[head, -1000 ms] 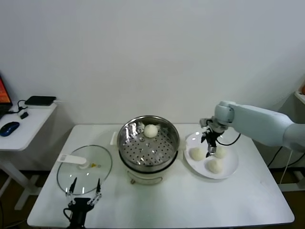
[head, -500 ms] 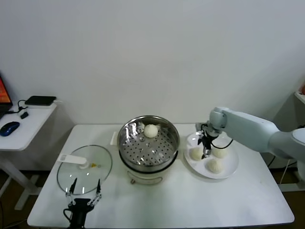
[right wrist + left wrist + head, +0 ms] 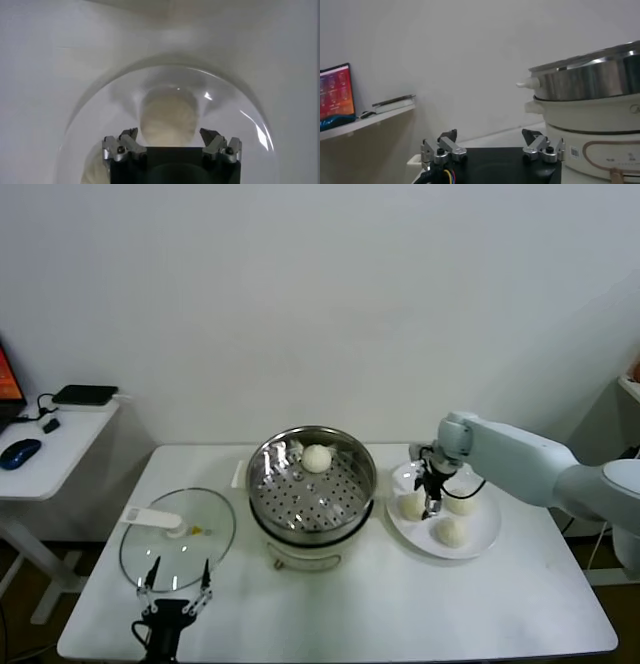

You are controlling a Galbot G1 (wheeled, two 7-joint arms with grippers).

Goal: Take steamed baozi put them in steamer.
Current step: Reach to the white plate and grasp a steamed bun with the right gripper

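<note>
The steamer (image 3: 256, 502) stands mid-table with one steamed baozi (image 3: 317, 458) on its perforated tray. Three more baozi (image 3: 451, 530) lie on the white plate (image 3: 484, 536) to its right. My right gripper (image 3: 431, 502) hangs low over the plate, between the left baozi (image 3: 410, 506) and the far one (image 3: 461, 503). In the right wrist view the gripper (image 3: 169, 135) is open, with a baozi (image 3: 169, 119) just ahead of the gap between its fingertips and not touched by them. My left gripper (image 3: 176, 589) is parked open at the table's front left.
A glass lid (image 3: 178, 539) with a white handle lies flat on the table left of the steamer, just behind the left gripper. A side desk (image 3: 60, 434) with a mouse stands at far left. The left wrist view shows the steamer's wall (image 3: 590, 80) close by.
My right gripper has moved a little left and down onto the plate, from above the baozi to level with them. The left arm and the baozi have not moved.
</note>
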